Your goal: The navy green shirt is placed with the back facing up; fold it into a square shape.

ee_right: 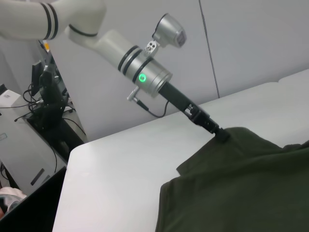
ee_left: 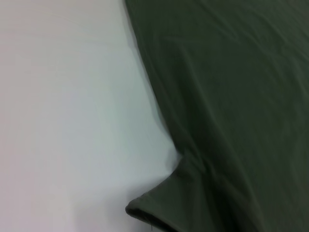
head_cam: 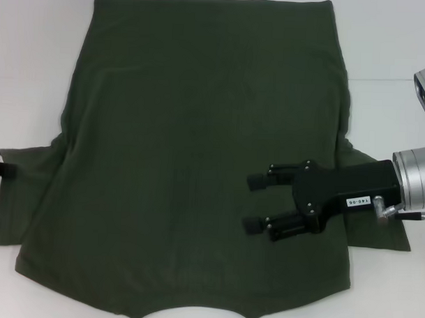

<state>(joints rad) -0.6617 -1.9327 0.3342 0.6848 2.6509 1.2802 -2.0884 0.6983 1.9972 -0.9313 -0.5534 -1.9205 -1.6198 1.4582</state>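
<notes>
The navy green shirt (head_cam: pixel 199 144) lies spread flat on the white table (head_cam: pixel 34 55), collar edge toward me and hem at the far side. My right gripper (head_cam: pixel 255 202) is open and empty. It hovers over the shirt's right part, fingers pointing left, beside the right sleeve (head_cam: pixel 377 231). My left gripper (head_cam: pixel 1 168) is at the table's far left, at the tip of the left sleeve (head_cam: pixel 23 187). In the right wrist view the left gripper (ee_right: pixel 221 135) pinches the sleeve corner, which rises slightly. The left wrist view shows the sleeve hem (ee_left: pixel 145 212) and the shirt's side (ee_left: pixel 231 96).
Bare white table surrounds the shirt on the left (ee_left: pixel 72 106) and on the right (head_cam: pixel 391 39). The right arm's silver wrist (head_cam: pixel 415 181) reaches in from the right edge. Beyond the table stand a grey wall and equipment (ee_right: pixel 43 101).
</notes>
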